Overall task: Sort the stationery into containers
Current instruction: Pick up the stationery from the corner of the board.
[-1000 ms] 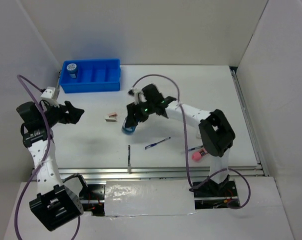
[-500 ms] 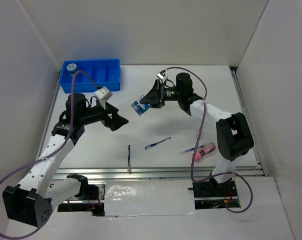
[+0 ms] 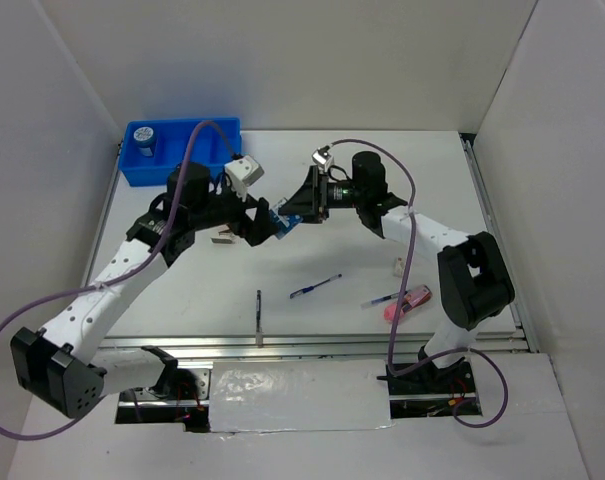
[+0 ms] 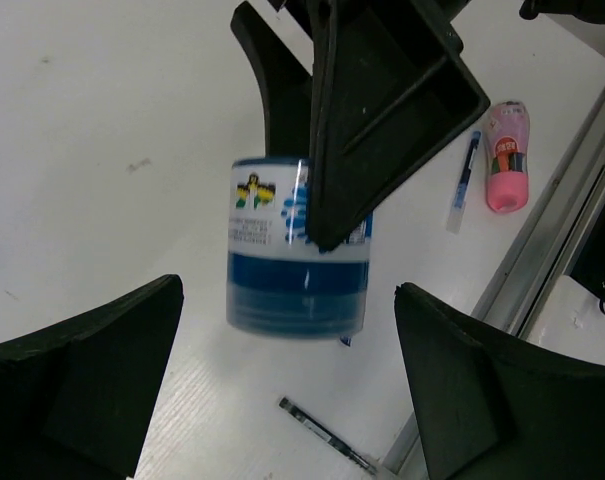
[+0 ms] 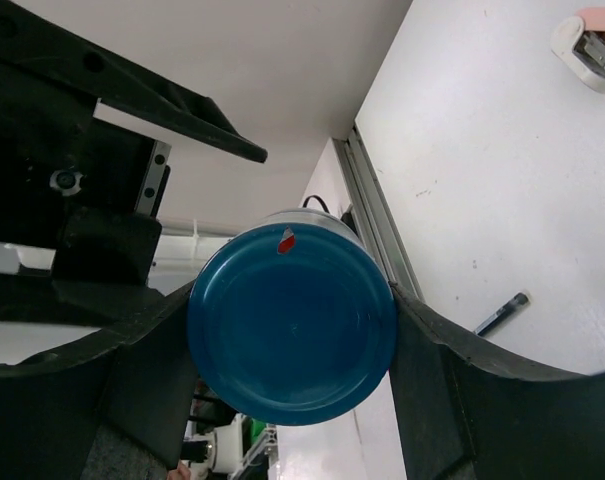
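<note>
My right gripper (image 3: pixel 300 208) is shut on a blue-and-white jar and holds it in the air over the middle of the table. Its flat blue end (image 5: pixel 292 320) fills the right wrist view between the two black fingers. My left gripper (image 4: pixel 287 330) is open, one finger on each side of the jar with clear gaps, not touching it. The blue tray (image 3: pixel 192 168) stands at the far left with another jar in its leftmost compartment. A pink tube (image 4: pixel 507 155) and a blue pen (image 4: pixel 462 180) lie on the table below.
A small stapler (image 3: pixel 222 238) lies under the left arm. A blue pen (image 3: pixel 315 287) and a dark stick (image 3: pixel 259 315) lie near the front. A small white piece (image 3: pixel 399 265) sits by the right arm. A metal rail (image 3: pixel 322 342) runs along the front edge.
My left arm has swung from the far left to the middle, with its gripper opened wide round the jar. The right gripper lifted the jar off the table and holds it raised.
</note>
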### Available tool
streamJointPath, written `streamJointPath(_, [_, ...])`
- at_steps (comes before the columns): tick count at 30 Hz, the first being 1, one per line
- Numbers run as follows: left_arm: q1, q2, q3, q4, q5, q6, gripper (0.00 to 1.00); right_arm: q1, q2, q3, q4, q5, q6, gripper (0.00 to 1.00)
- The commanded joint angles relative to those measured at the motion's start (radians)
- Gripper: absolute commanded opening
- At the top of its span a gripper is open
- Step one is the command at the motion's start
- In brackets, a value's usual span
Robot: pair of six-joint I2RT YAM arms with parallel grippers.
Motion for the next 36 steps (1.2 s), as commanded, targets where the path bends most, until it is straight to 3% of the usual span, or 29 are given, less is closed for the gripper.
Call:
streamJointPath(1, [-0.032, 0.07, 0.099, -0.086, -0.03, 0.083, 0.99, 0.023, -0.064, 0.026, -0.011, 0.0, -0.038, 0.0])
streamJointPath(12, [-0.042, 0.16, 0.177, -0.256, -0.031, 0.142, 0.93, 0.013, -0.085, -0.009, 0.085, -0.034, 0.024, 0.0])
streamJointPath(17, [-0.035, 0.1, 0.096, -0.178, 0.007, 0.108, 0.93, 0.0, -0.071, -0.045, 0.259, -0.065, 0.168, 0.0])
streamJointPath(26, [-0.022, 0.08, 0.055, -0.071, 0.058, 0.056, 0.92, 0.006, -0.061, -0.083, 0.422, -0.094, 0.322, 0.0])
streamJointPath(31, [-0.009, 0.046, -0.004, 0.03, 0.056, -0.048, 0.91, 0.008, -0.044, -0.118, 0.574, -0.079, 0.47, 0.0])
streamJointPath(36, [0.011, 0.023, -0.036, 0.11, 0.015, -0.111, 0.8, 0.009, -0.032, -0.148, 0.675, -0.052, 0.574, 0.0])
